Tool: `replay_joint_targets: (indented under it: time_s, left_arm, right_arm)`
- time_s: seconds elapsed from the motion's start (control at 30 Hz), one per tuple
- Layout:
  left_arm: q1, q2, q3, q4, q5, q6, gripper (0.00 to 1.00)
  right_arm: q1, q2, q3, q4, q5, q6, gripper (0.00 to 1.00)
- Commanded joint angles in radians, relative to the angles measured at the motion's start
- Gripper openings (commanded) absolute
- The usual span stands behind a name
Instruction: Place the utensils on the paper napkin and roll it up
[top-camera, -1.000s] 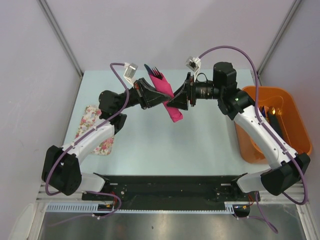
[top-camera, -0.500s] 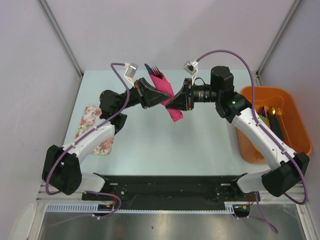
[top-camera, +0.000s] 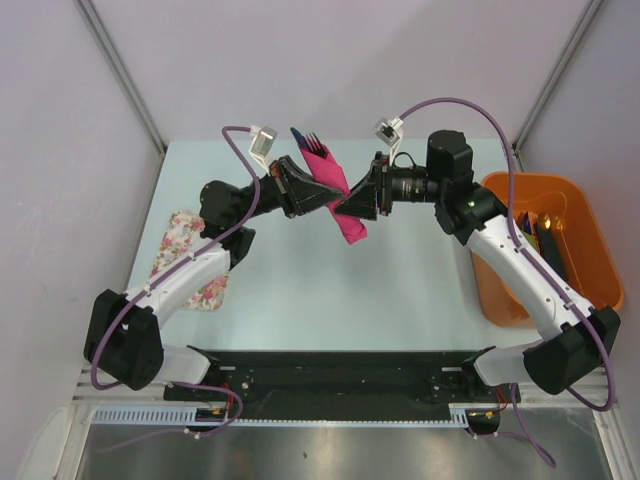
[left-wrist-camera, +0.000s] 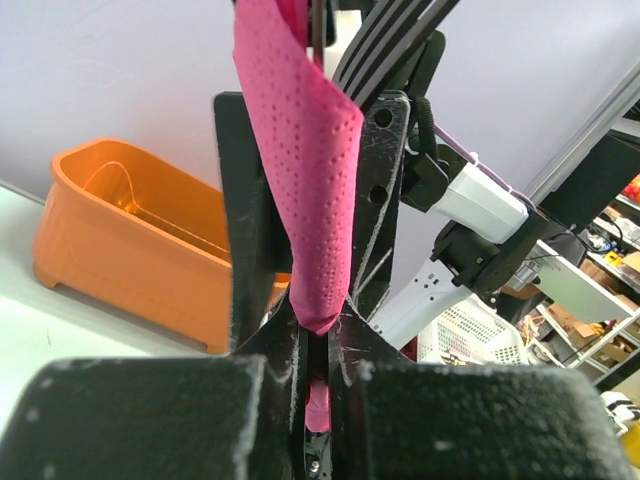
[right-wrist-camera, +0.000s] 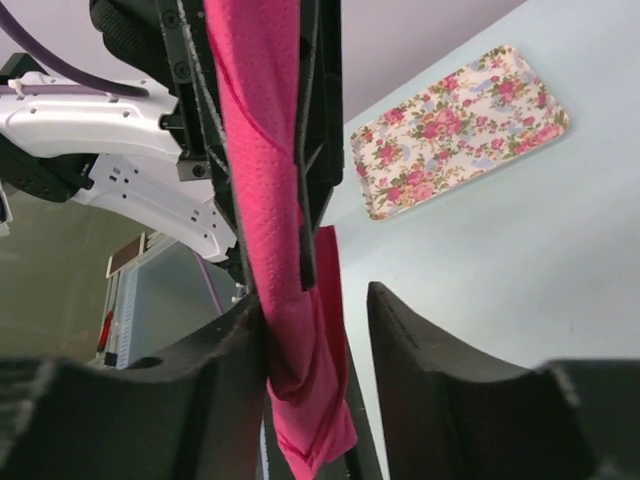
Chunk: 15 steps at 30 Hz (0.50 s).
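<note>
The magenta-pink paper napkin (top-camera: 342, 200) is rolled into a tube and held in the air above the table's middle. Dark utensils (top-camera: 308, 143), a fork among them, stick out of its top end. My left gripper (top-camera: 320, 195) is shut on the roll, and the left wrist view shows the napkin (left-wrist-camera: 305, 180) pinched between its fingers (left-wrist-camera: 320, 325). My right gripper (top-camera: 353, 205) faces it from the right. In the right wrist view its jaws (right-wrist-camera: 315, 320) stand apart around the roll's lower end (right-wrist-camera: 300, 370), which touches only the left finger.
The floral cloth mat (top-camera: 185, 255) lies at the table's left side and also shows in the right wrist view (right-wrist-camera: 460, 125). The orange tub (top-camera: 590, 215) with dark clutter stands at the right edge and shows in the left wrist view (left-wrist-camera: 130, 250).
The right arm shifted slightly left, then back right, beside the roll. The left gripper has kept the napkin roll in the same place.
</note>
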Motion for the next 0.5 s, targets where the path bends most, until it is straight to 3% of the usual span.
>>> replay_joint_targets:
  time_s: [0.0,0.17,0.2,0.23,0.33,0.37,0.4,0.47]
  left_arm:
    - [-0.009,-0.006,0.048,0.061,-0.016,0.009,0.00]
    - [-0.011,-0.006,0.042,0.053,-0.019,0.012,0.00]
    - [-0.011,-0.008,0.041,0.055,-0.022,0.012,0.00]
    - [-0.011,-0.008,0.039,0.053,-0.021,0.015,0.00]
    - [-0.009,-0.006,0.041,0.044,-0.032,0.026,0.00]
    - [-0.008,-0.006,0.041,0.041,-0.033,0.029,0.04]
    - [-0.006,-0.006,0.042,0.033,-0.036,0.032,0.16]
    - [0.003,-0.005,0.042,0.027,-0.035,0.038,0.30]
  right_arm:
    - [0.003,-0.016,0.033,0.042,0.006,0.008,0.37]
    - [0.003,-0.014,0.038,0.044,-0.002,0.008,0.22]
    - [0.001,-0.016,0.038,0.042,-0.005,0.004,0.07]
    - [0.001,-0.017,0.038,0.041,-0.005,0.001,0.00]
    - [-0.008,-0.019,0.038,0.013,0.006,-0.021,0.00]
    - [-0.011,-0.022,0.038,-0.004,0.009,-0.026,0.00]
    - [-0.025,-0.023,0.035,-0.010,0.011,-0.027,0.00]
    - [-0.043,-0.025,0.034,-0.036,0.021,-0.035,0.00]
